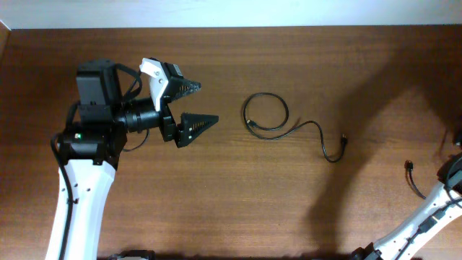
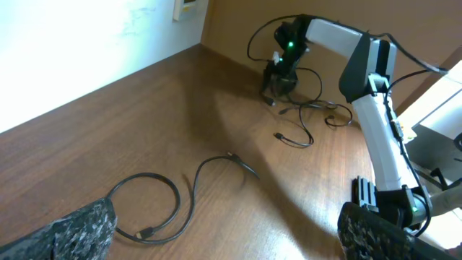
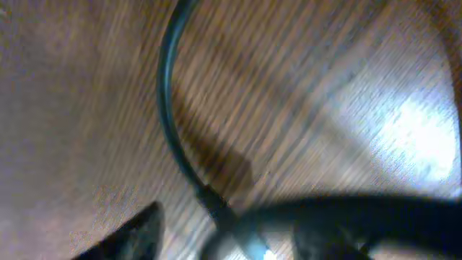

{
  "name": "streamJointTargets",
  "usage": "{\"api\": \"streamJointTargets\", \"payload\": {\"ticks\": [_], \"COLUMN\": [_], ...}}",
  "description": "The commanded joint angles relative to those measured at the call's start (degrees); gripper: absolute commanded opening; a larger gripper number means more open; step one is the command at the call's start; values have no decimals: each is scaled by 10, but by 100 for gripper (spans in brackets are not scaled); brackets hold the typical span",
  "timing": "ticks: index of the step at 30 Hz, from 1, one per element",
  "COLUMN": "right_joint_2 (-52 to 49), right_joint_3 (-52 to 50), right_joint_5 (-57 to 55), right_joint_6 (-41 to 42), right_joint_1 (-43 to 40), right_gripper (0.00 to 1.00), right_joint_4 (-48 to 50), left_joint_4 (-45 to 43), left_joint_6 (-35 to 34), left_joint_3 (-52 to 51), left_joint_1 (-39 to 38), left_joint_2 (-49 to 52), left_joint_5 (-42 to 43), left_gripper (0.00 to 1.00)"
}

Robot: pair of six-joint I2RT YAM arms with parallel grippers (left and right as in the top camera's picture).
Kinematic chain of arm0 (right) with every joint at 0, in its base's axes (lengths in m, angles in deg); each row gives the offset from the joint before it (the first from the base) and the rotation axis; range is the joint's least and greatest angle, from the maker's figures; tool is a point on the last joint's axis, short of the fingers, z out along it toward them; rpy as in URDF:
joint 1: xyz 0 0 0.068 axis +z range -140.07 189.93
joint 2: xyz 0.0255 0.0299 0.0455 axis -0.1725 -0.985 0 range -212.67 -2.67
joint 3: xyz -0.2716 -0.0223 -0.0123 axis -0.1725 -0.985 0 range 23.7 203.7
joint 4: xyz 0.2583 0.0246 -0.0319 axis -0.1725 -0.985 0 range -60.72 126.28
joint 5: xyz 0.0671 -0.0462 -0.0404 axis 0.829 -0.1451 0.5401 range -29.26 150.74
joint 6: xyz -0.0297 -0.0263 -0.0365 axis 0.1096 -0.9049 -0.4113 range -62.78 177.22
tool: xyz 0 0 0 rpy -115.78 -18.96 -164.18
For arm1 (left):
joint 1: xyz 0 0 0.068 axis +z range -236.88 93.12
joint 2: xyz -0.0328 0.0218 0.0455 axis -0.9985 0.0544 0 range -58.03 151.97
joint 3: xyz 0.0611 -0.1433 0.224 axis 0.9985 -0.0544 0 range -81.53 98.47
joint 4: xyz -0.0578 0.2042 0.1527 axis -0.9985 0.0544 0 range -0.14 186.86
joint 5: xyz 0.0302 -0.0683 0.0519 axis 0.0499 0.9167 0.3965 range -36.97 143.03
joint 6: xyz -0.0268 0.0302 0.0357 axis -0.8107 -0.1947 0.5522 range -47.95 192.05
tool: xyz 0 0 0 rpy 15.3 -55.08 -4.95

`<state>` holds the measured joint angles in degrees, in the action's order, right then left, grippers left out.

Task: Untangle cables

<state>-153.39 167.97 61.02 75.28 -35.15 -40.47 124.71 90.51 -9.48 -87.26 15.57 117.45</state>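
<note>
One thin black cable (image 1: 268, 117) lies in a loop at mid-table, and its tail ends in a small plug (image 1: 344, 139). My left gripper (image 1: 193, 105) hovers to the left of that loop, open and holding nothing. In the left wrist view the loop (image 2: 153, 209) lies just ahead of the left finger (image 2: 76, 232). More cables (image 2: 312, 110) lie heaped at the far right, with my right gripper (image 2: 279, 81) over them. In the blurred right wrist view the right gripper (image 3: 238, 245) has its fingers apart, and a cable (image 3: 169, 123) runs between them.
A loose cable end (image 1: 412, 175) lies near the right arm (image 1: 426, 217) at the table's right edge. The left arm's forearm and wrist fill the left side. A pale wall (image 2: 79, 50) borders the table's far edge.
</note>
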Motion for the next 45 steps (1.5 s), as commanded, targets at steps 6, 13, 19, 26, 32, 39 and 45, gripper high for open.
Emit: {"api": "streamJointTargets", "payload": {"ticks": [6,13,19,26,32,39,45], "right_joint_2": [13,23,23,23,23,26,60], "right_joint_3": [281,210,45,20,21,20,186], "right_joint_5": [40,114,39,545,244,101,-37], "right_joint_6": [19,51,7,-388,8,61,-13], "right_joint_1": [-3,31,91,135,135,151,130], "right_gripper": [100,99,99,99,99,99,99], "right_joint_4": [-145,-206,-160,-206,-199,-206,-206], "left_joint_4": [5,6,6,8,8,-6,-7], "left_joint_6": [7,31,31,31,31,32,40], "left_joint_3": [0,0,0,0,0,0,0], "left_joint_1": [-4,-4,-4,-4,-4,-4,-4], "left_joint_2": [-2,-2,-2,-2,-2,-2,-2], "left_joint_5": [-1,40,49,51,51,50,49], "left_gripper": [99,99,99,99,99,99,99]}}
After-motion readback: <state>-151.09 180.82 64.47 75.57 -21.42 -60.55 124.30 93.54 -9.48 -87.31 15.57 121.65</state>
